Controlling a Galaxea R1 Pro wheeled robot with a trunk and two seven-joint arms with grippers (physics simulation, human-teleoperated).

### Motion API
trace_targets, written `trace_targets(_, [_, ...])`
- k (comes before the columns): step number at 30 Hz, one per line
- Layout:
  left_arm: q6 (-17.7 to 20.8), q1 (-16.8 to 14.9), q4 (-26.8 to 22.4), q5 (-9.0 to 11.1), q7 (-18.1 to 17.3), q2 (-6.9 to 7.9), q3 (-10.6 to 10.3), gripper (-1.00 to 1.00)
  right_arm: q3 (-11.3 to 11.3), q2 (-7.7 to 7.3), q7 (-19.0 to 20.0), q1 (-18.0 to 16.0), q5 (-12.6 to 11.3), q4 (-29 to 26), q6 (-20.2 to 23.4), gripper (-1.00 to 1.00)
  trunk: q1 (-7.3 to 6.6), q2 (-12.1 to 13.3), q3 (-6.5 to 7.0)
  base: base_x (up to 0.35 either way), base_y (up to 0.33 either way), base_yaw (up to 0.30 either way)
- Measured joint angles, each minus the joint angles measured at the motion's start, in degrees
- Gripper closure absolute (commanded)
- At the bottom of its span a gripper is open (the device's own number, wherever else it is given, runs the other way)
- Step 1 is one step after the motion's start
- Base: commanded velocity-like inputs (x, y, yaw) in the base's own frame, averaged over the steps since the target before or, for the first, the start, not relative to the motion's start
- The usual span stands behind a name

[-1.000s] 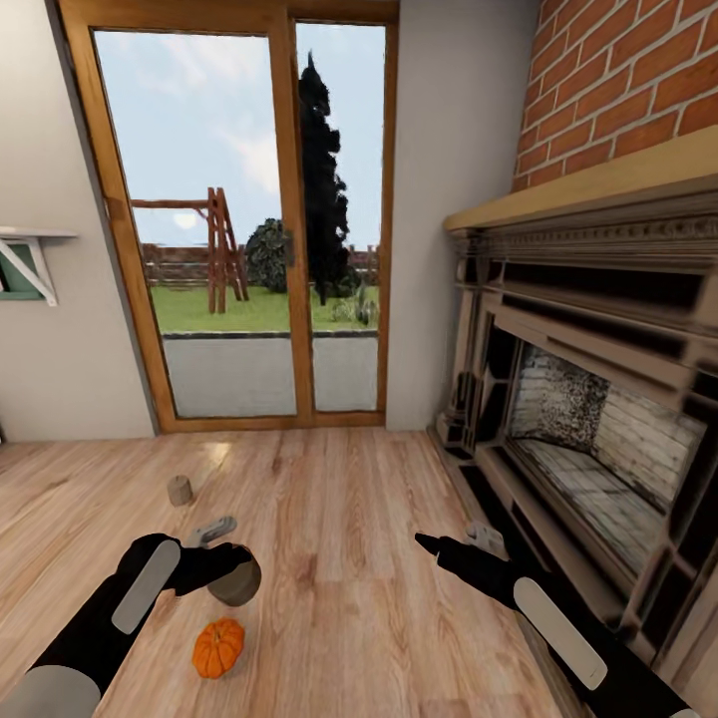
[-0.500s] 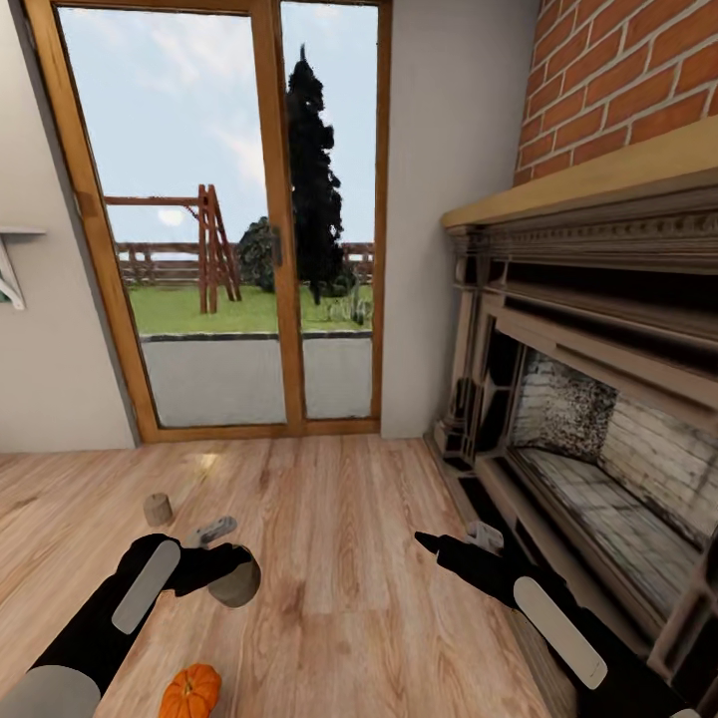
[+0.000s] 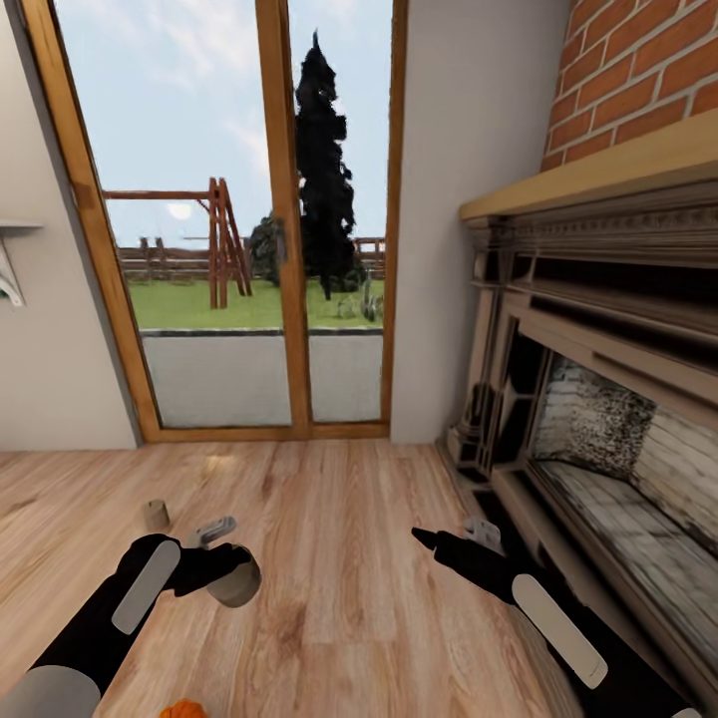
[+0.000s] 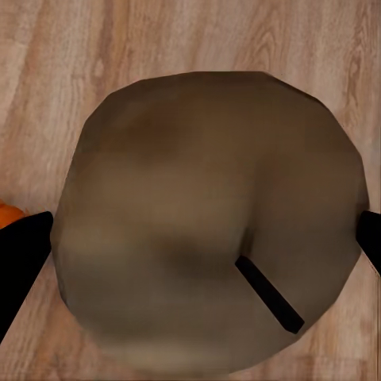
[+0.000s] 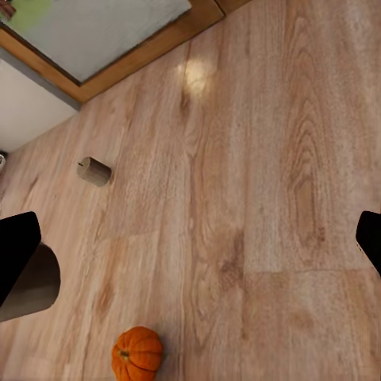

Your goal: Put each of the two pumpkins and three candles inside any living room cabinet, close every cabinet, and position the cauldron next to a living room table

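Observation:
My left gripper [image 3: 225, 558] is shut on a tan candle [image 3: 236, 585], held well above the wooden floor. In the left wrist view that candle [image 4: 210, 218] shows its dark wick between the two black fingers [image 4: 22, 258]. A second candle [image 3: 156, 515] stands on the floor ahead to the left, also seen as a candle [image 5: 94, 171] in the right wrist view. One orange pumpkin [image 3: 182, 710] peeks in at the bottom edge of the head view, and the pumpkin [image 5: 137, 353] sits whole on the floor in the right wrist view. My right gripper [image 3: 451, 537] is open and holds nothing, hanging near the fireplace. Cabinet, cauldron and table are out of view.
A wood-framed glass patio door [image 3: 279, 229] fills the far wall. A large fireplace [image 3: 598, 399] with a mantel and brick above runs along the right, close to my right arm. A small wall shelf [image 3: 15, 249] sits at the far left. Bare plank floor [image 3: 339, 558] lies ahead.
The whole view has shifted, so the camera moved: the pumpkin slid down to the bottom edge and the fireplace drifted right. Both arms keep their pose, the left still shut on the candle.

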Motion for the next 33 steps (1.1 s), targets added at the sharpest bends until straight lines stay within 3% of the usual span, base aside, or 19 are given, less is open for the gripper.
trace_targets(14, [-0.01, 0.0, 0.0, 0.04, 0.06, 0.0, 0.0, 1.0, -0.1, 0.0, 0.03, 0.0, -0.03, -0.03, -0.1, -1.0, 0.0, 0.0, -0.48, 0.274, -0.166, 0.001])
trace_targets(33, [0.01, 0.01, 0.0, 0.06, 0.11, 0.01, 0.04, 1.0, -0.09, 0.01, -0.03, -0.01, -0.01, -0.01, -0.14, -1.0, 0.0, 0.0, -0.89, 0.303, -0.028, 0.032])
